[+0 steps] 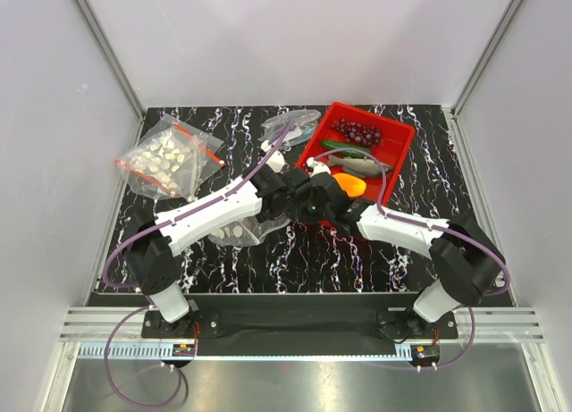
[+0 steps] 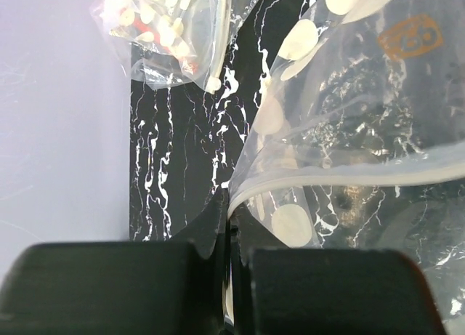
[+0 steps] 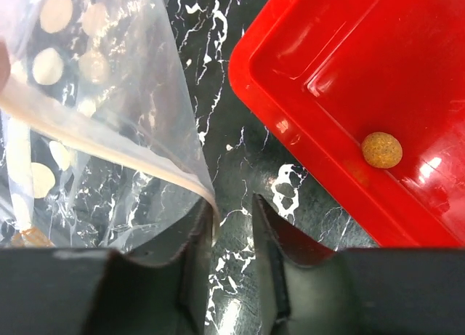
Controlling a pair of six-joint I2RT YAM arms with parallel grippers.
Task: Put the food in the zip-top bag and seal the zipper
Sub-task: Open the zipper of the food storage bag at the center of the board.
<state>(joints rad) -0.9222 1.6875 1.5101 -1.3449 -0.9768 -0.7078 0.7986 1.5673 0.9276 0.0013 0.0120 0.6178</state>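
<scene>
A clear zip-top bag with white dots lies under my left arm. Its mouth strip, the zipper, looks pale here. My left gripper is shut on the bag's mouth corner at the table's centre. My right gripper is open beside it. The strip's end rests against its left finger. The grape bunch, cucumber, fish and orange-yellow fruit lie in a red tray. A small speckled tan ball in the tray shows in the right wrist view.
A second dotted bag with red strips lies at the back left, also in the left wrist view. A small undotted clear bag lies behind the grippers. White walls enclose the black marbled table.
</scene>
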